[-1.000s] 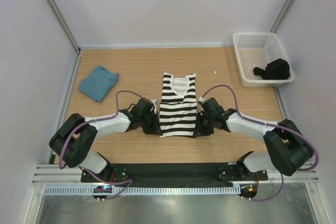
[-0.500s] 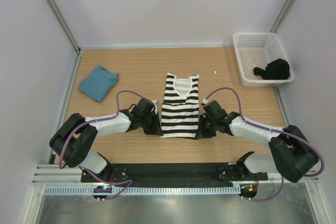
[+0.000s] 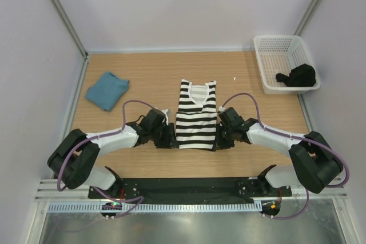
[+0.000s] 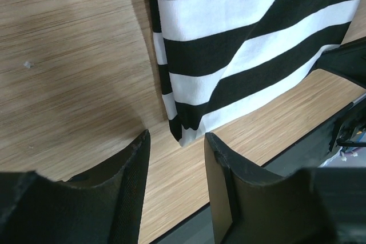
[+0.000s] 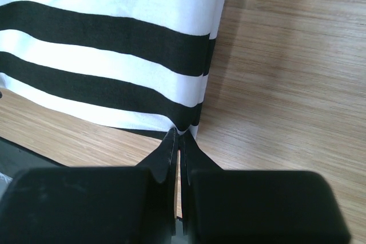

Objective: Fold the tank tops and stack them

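Progress: teal top [image 3: 107, 90] folded; striped top [image 3: 196, 115] still unfolded, not yet stacked. We see left gripper [image 4: 174, 141] jaws open astride its hem corner, right gripper [image 5: 179, 135] jaws pinching the other.

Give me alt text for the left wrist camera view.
The left gripper is open, one black jaw on either side of the hem corner of a black-and-white striped cloth tank top lying on a light wooden table.
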Controlling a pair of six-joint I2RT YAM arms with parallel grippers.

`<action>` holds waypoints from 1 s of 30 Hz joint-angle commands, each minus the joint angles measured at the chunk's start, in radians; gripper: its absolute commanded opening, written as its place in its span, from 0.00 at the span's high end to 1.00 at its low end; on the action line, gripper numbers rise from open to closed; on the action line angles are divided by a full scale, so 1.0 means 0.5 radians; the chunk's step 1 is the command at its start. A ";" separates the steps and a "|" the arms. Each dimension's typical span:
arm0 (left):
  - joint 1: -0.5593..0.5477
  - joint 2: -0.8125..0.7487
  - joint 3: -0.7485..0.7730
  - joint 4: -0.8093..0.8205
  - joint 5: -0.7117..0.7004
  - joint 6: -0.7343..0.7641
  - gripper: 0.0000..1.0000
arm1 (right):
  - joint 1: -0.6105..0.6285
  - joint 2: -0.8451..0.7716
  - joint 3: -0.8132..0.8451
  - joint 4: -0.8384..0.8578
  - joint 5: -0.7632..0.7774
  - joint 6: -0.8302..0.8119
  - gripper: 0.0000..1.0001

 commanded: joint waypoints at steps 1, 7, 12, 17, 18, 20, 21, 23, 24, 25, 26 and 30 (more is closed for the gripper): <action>-0.003 -0.035 -0.025 -0.010 -0.028 -0.007 0.56 | 0.005 0.028 0.026 -0.047 0.110 -0.061 0.99; -0.040 0.058 -0.018 0.119 0.067 -0.065 0.56 | 0.008 0.012 0.017 -0.063 0.116 -0.064 0.99; -0.061 0.110 -0.022 0.156 0.079 -0.099 0.81 | 0.005 -0.024 0.026 -0.099 0.131 -0.070 0.99; -0.061 -0.013 -0.055 0.101 0.082 -0.136 1.00 | 0.008 -0.135 0.035 -0.225 0.113 -0.067 0.99; -0.061 -0.059 -0.064 0.080 0.076 -0.142 1.00 | 0.011 -0.193 0.035 -0.253 0.088 -0.067 0.99; -0.098 -0.193 -0.071 -0.015 0.030 -0.172 1.00 | 0.030 -0.251 0.050 -0.348 0.055 -0.067 0.99; -0.116 -0.240 -0.074 -0.046 0.015 -0.194 1.00 | 0.039 -0.273 0.066 -0.391 0.039 -0.061 0.99; -0.196 -0.375 -0.077 -0.126 -0.016 -0.252 1.00 | 0.085 -0.362 0.090 -0.495 -0.010 -0.031 0.99; -0.221 -0.421 -0.074 -0.181 -0.031 -0.277 1.00 | 0.094 -0.435 0.121 -0.571 -0.019 -0.006 0.99; -0.260 -0.515 -0.068 -0.209 -0.056 -0.325 1.00 | 0.100 -0.466 0.142 -0.611 -0.019 0.000 0.99; -0.270 -0.562 -0.068 -0.239 -0.062 -0.344 1.00 | 0.103 -0.503 0.191 -0.648 -0.013 0.009 0.99; -0.288 -0.822 0.009 -0.414 -0.096 -0.409 1.00 | 0.103 -0.653 0.375 -0.845 0.024 0.025 0.99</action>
